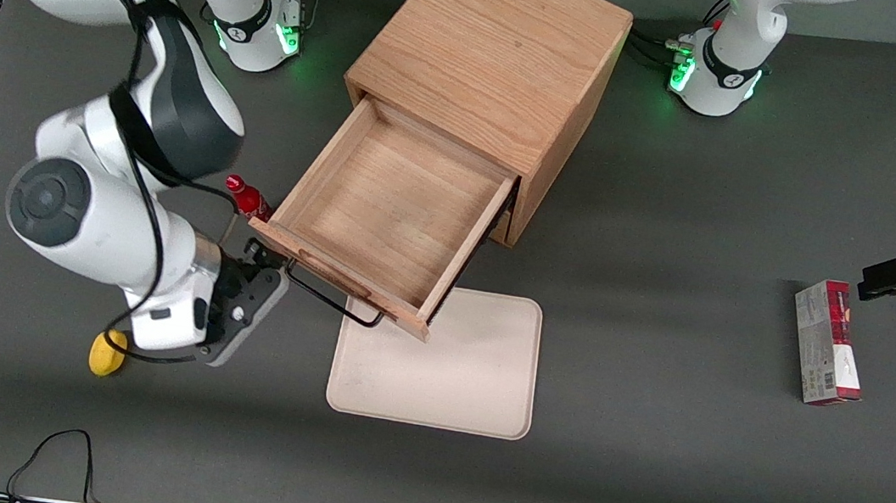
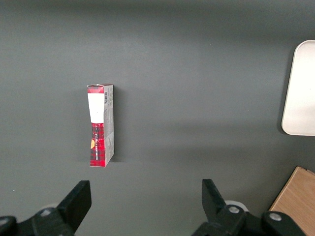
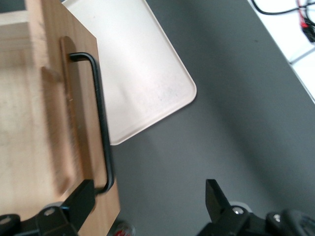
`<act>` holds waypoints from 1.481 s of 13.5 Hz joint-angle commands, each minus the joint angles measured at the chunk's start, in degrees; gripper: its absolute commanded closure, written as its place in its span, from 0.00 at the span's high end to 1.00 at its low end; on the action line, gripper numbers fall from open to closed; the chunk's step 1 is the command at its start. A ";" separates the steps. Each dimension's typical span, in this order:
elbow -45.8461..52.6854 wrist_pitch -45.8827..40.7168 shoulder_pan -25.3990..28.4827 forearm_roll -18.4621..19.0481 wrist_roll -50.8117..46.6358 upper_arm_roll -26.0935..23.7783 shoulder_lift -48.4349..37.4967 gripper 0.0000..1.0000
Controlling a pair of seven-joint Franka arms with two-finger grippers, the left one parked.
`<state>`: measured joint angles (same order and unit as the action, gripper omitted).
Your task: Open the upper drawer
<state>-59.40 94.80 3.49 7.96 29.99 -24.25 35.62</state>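
Observation:
The upper drawer (image 1: 385,210) of the oak cabinet (image 1: 498,53) stands pulled far out, its shallow tray bare inside. Its thin black wire handle (image 1: 331,301) runs along the drawer front (image 3: 78,98) and shows again as the handle (image 3: 101,123) in the right wrist view. My right gripper (image 1: 269,259) sits at the end of the handle that lies toward the working arm's end of the table. The gripper (image 3: 147,199) is open wide. One finger (image 3: 81,201) is close beside the handle's bent end, and nothing is clamped.
A cream tray (image 1: 443,362) lies on the table, partly under the drawer front, nearer the front camera. A small red bottle (image 1: 248,197) stands beside the drawer's corner, close to my wrist. A yellow object (image 1: 107,352) lies under my arm. A red-and-grey box (image 1: 826,341) lies toward the parked arm's end.

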 commanded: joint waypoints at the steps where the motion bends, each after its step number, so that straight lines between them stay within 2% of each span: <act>1: -5.17 -2.60 0.46 -0.04 -11.74 4.28 -10.18 1.00; 2: -8.59 -3.65 0.46 -1.70 -17.46 5.78 -14.39 1.00; 4: -18.59 -4.63 0.46 -3.90 -21.37 10.69 -23.00 1.00; 6: -30.45 -3.23 0.55 -10.82 -22.34 18.50 -33.54 1.00; 7: -36.86 -2.09 0.55 -11.90 -24.09 21.15 -38.64 1.00; 8: -41.54 -1.21 0.55 -11.91 -26.98 22.14 -42.96 1.00; 10: -44.57 -2.24 0.37 -11.56 -35.75 22.41 -47.38 1.00; 11: -44.40 -3.82 0.02 -10.34 -36.58 22.50 -48.00 1.00; 13: -44.23 -4.54 -0.24 -5.43 -36.50 22.50 -48.45 1.00; 16: -44.05 -4.54 0.11 -7.24 -37.29 23.55 -48.01 1.00; 20: -43.70 -4.63 0.20 -7.34 -38.42 22.76 -47.66 1.00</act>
<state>-103.15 89.93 3.26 1.14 -6.04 -1.43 -11.93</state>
